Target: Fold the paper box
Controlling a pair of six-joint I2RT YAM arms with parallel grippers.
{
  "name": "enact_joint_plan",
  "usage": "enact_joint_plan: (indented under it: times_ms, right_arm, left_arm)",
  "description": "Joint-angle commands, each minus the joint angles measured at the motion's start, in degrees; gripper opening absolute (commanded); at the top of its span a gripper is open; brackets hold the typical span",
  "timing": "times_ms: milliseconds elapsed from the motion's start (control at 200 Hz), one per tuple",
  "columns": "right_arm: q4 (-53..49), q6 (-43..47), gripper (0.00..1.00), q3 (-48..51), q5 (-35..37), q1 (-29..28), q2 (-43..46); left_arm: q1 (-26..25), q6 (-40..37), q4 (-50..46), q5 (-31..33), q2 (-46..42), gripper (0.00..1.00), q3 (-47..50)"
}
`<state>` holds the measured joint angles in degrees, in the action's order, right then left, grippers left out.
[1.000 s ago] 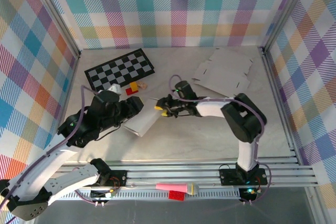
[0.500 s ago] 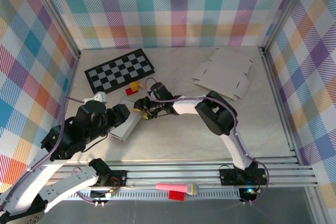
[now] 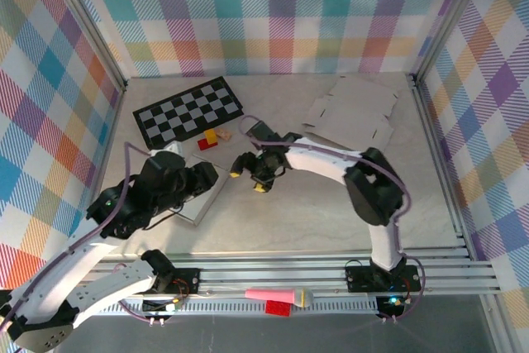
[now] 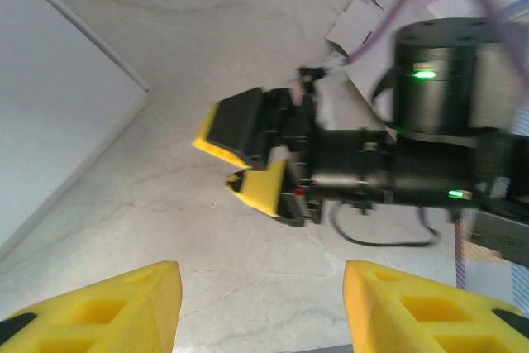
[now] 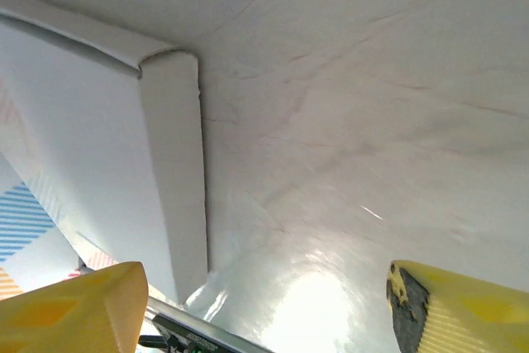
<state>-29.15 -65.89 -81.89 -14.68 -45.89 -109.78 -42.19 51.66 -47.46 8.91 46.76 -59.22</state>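
Since a second ago the right end effector (image 3: 248, 179) has let go and backed off to the right, and its jaws have spread wide with nothing between them. The paper box (image 3: 197, 200) has slid left and now lies flat on the surface (image 3: 297, 212), on the arm side of the checkerboard (image 3: 188, 111), just past the little red and yellow blocks (image 3: 211, 139) at the checkerboard's near edge. The left end effector (image 3: 208, 179) hovers over the box's right edge, about half open and holding nothing; its wrist view shows only bare surface between the yellow fingers. A flat cardboard blank (image 3: 351, 117) lies well off to the right of the checkerboard, untouched. So it looks like a regrasp moment: nobody's holding anything, and the box looks folded up and closed, with straight upright side walls. To do this bit well, the left arm should probably come down and pin the box's broad panel first, so it can't skate toward the checkerboard. Then the right one can come in low, catch any loose flap at its free edge and roll it along the crease rather than shoving sideways. Thin card buckles easily, so a light pinch near the fold line beats a hard squeeze mid-panel.
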Motion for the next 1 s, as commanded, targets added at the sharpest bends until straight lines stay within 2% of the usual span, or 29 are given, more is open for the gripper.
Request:
enact_joint_plan:
  times_ms: [0, 160, 295, 395, 490, 585, 700, 840, 995]
  right_arm:
    - [-5.72, 2.50, 0.75, 3.93, 5.03, 6.26, 9.77]
    - [4.18, -1.70, 0.70, 17.86, 6.30, 20.85, 22.96]
    - [16.92, -6.59, 0.68, 27.54, 5.62, 34.04, 29.12]
    - [19.36, -4.12, 0.66, 27.21, 5.11, 42.78, 28.90]
    - [16.11, 0.12, 0.62, 21.79, 1.36, 48.79, 23.06]
    - [14.25, 4.70, 0.59, 15.78, -2.99, 52.31, 15.16]
    - [11.79, 9.41, 0.58, 8.87, -4.19, 53.62, 7.92]
    - [7.02, 12.15, 0.58, 1.11, -5.03, 54.39, 0.68]
    - [-0.03, 15.42, 0.58, -7.62, -4.49, 54.80, -6.01]
  left_arm:
    - [0.58, -0.51, 8.10, -3.40, 2.86, 0.54, 1.47]
    - [0.64, 5.73, 24.57, -10.25, 9.94, 0.54, 7.01]
    - [0.38, 12.49, 44.85, -16.26, 22.90, 0.52, 9.32]
    - [-0.63, 15.27, 56.06, -18.62, 35.45, 0.52, 5.67]
    - [-2.00, 17.89, 63.79, -18.90, 47.06, 0.51, 0.12]
    - [-3.66, 22.17, 73.15, -17.30, 58.28, 0.50, -4.29]
    - [-5.07, 25.39, 80.74, -13.29, 68.62, 0.50, -9.68]
    - [-5.90, 27.54, 83.47, -11.21, 77.77, 0.50, -17.49]
    - [-6.41, 28.08, 82.95, -9.30, 83.68, 0.50, -23.25]
